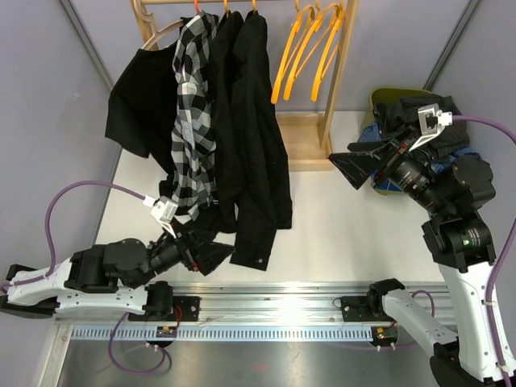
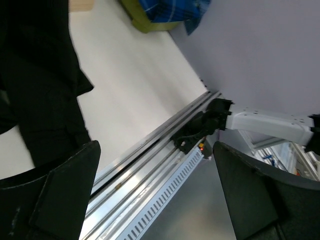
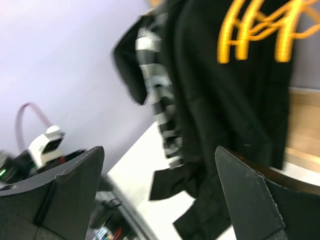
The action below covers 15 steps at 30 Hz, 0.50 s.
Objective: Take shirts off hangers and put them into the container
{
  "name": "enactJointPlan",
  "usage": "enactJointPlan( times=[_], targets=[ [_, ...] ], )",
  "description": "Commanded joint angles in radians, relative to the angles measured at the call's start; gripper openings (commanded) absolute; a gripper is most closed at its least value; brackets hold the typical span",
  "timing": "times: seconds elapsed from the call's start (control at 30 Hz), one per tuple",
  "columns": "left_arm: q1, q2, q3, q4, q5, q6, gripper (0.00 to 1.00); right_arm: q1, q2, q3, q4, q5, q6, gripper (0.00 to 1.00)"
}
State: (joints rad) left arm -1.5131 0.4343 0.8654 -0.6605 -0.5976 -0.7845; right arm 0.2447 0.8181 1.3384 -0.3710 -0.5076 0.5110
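Left gripper (image 1: 199, 251) gaped empty at the hem of the black shirt (image 1: 262, 161); right gripper (image 1: 357, 171) hung open by the container (image 1: 377, 98) — between shirts, likely; next needed gripping that hem.

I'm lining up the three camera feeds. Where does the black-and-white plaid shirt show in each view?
Top external: the plaid shirt hangs upper left of centre, between black garments.
Left wrist: not in it.
Right wrist: the plaid shirt is left of centre, blurred.
Shared landmark: the empty orange hangers, to the shirt's right in both of those views.
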Motion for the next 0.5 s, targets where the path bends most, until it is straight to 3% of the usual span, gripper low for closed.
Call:
enactJointPlan(
  times=[0.0,0.13,0.3,0.4,0.47],
  targets=[
    [-0.006,-0.052,-0.011,0.202,0.100,0.108,0.99,0.014,0.004,0.034,0.078,-0.204,0.064,0.99],
    [-0.006,-0.112,-0.051,0.294,0.151,0.168,0.99,0.073,0.061,0.077,0.105,-0.244,0.081,0.99],
    [-0.006,-0.124,-0.051,0.282,0.180,0.189,0.99,0.380,0.189,0.180,0.041,-0.121,-0.066,0.99],
    [-0.006,-0.120,-0.039,0.274,0.206,0.191,0.99,0.502,0.277,0.284,-0.003,-0.063,-0.133,1.00],
    [-0.006,-0.123,-0.028,0.269,0.222,0.195,0.99,0.519,0.324,0.338,0.013,-0.063,-0.143,0.99]
  ],
)
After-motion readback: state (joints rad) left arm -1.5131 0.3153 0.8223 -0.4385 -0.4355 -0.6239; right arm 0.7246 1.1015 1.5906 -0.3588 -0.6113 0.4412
